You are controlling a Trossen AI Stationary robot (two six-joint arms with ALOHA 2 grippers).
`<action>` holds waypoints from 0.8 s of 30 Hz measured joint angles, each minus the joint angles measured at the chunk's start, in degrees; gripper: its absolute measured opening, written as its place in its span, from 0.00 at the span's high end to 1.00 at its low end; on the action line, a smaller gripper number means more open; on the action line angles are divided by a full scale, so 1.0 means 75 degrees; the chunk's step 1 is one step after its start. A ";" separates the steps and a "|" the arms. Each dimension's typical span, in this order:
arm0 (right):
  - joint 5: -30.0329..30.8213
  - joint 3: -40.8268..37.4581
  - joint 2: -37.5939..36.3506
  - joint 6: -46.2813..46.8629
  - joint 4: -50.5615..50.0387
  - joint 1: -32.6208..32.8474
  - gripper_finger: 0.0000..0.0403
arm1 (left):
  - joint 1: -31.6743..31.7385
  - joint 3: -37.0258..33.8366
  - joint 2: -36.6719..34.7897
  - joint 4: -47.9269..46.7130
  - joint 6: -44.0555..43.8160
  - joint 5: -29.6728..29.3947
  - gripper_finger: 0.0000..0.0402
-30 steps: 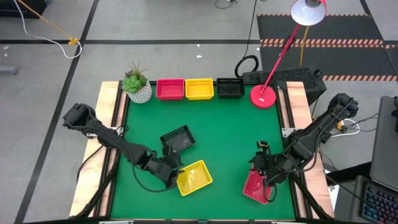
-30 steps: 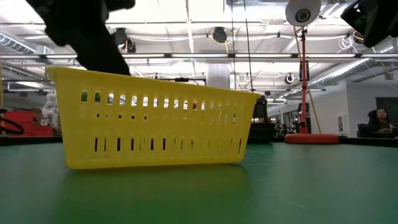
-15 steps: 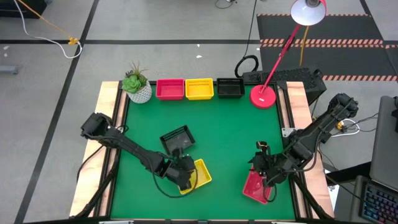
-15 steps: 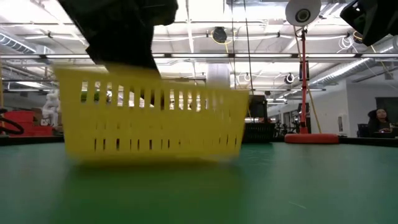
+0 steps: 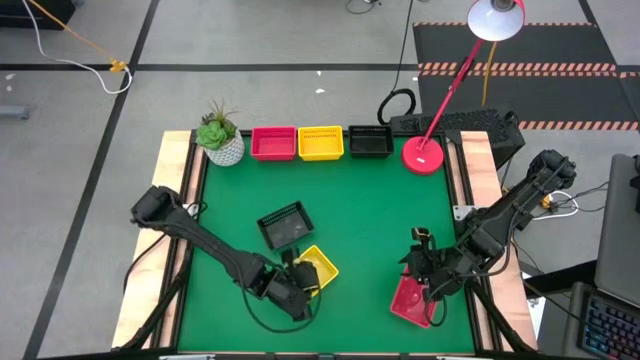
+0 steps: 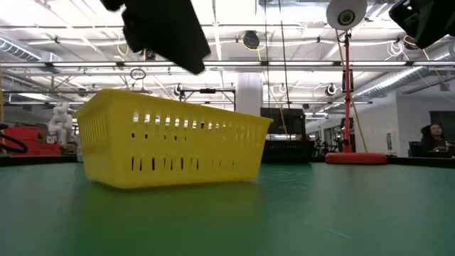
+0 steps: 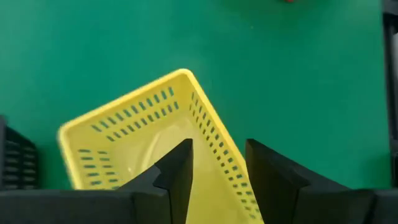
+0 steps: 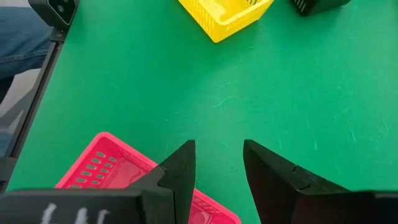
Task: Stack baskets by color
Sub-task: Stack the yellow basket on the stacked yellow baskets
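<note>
1. We see the left gripper [image 7: 217, 180] hovering part open above the loose yellow basket [image 5: 316, 268] at mid-table, not gripping it.
2. The right gripper [image 8: 217, 168] likewise hovers above the loose red basket.
3. Next, we judge, neither yet lifts toward its matching basket in the far row.

The left arm covers part of the loose yellow basket [image 5: 318, 268] beside the loose black basket [image 5: 283, 225]; the picture edge cuts that black basket in the left wrist view.
</note>
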 joint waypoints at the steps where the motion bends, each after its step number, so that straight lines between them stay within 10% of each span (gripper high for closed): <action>1: 0.0003 0.0000 0.0000 0.0000 -0.0003 0.0000 0.68 | -0.0005 0.0057 0.0137 0.0100 -0.0029 -0.0007 0.63; 24: 0.0027 -0.0003 0.0000 -0.0230 0.0141 0.0000 0.68 | -0.0048 0.0449 0.0790 -0.0080 -0.0742 -0.0163 0.63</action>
